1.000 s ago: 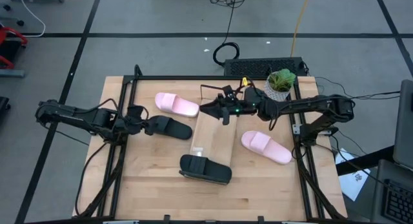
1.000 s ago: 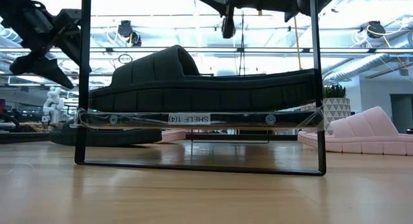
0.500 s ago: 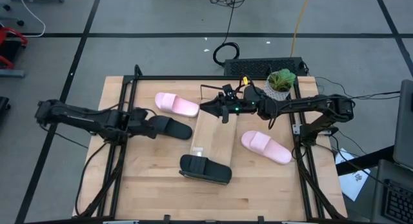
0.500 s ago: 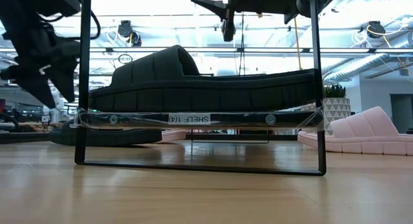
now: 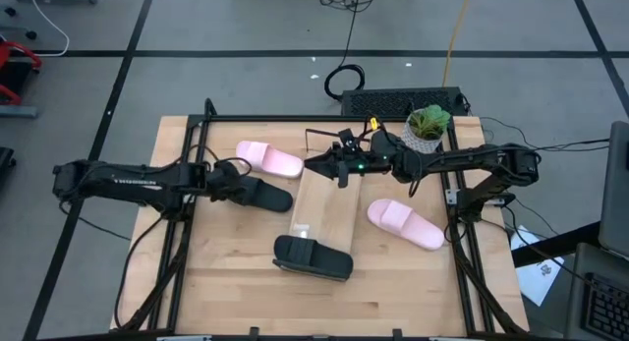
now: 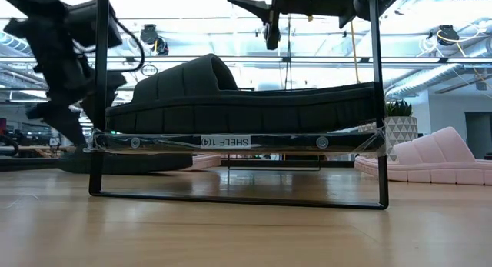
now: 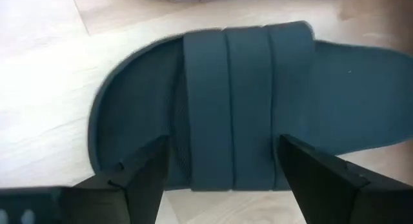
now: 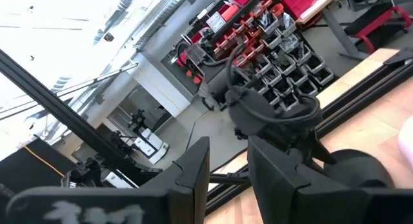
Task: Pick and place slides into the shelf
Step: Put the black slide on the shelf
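Fingers of my left gripper [image 7: 219, 179] stand spread either side of the ribbed strap of a black rubbery slide [image 5: 257, 194] lying flat on the light-wood table [image 5: 236, 272], gripping nothing; bare board lies toward the near edge; a pale pink slide [image 5: 268, 159] sits just beyond; my right gripper [image 5: 327, 167] hangs nearly closed and empty over the far end of the long light-wood shelf [image 5: 329, 208]; a second black slide [image 5: 313, 257] rests across its near end; another pink slide [image 5: 405, 224] lies right of it.
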Robot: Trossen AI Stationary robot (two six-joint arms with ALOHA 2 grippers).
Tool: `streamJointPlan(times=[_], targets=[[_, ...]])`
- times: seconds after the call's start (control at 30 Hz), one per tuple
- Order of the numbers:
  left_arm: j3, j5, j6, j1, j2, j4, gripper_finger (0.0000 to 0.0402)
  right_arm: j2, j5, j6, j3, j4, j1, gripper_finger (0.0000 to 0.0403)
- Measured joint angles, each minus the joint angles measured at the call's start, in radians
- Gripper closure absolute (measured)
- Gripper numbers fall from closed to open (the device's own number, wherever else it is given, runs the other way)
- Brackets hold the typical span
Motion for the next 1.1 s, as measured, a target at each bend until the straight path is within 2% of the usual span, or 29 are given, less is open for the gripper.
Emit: streamJointPlan(times=[0.2, 0.53, 0.67, 0.97, 1.03, 1.1], targets=[[-0.055, 0.044, 0.019, 0.028, -0.010, 0.188, 0.0119, 0.000, -0.023, 0.010, 0.000, -0.021, 0.000, 0.0310], [-0.056, 0.173, 0.095, 0.068, -0.008, 0.187, 0.0129, 0.000, -0.023, 0.010, 0.000, -0.029, -0.016, 0.0310], [-0.056, 0.207, 0.132, 0.090, -0.008, 0.181, 0.0184, 0.000, -0.023, 0.010, 0.000, -0.046, -0.026, 0.0310], [-0.057, 0.330, 0.167, 0.142, -0.012, 0.182, 0.0361, 0.000, -0.023, 0.010, 0.000, -0.079, -0.027, 0.0310], [-0.057, 0.352, 0.168, 0.154, -0.018, 0.186, 0.0387, 0.000, -0.023, 0.007, 0.000, -0.082, -0.027, 0.0310], [-0.057, 0.372, 0.167, 0.166, -0.031, 0.186, 0.0391, 0.000, -0.023, 0.007, 0.000, -0.082, -0.027, 0.0310]])
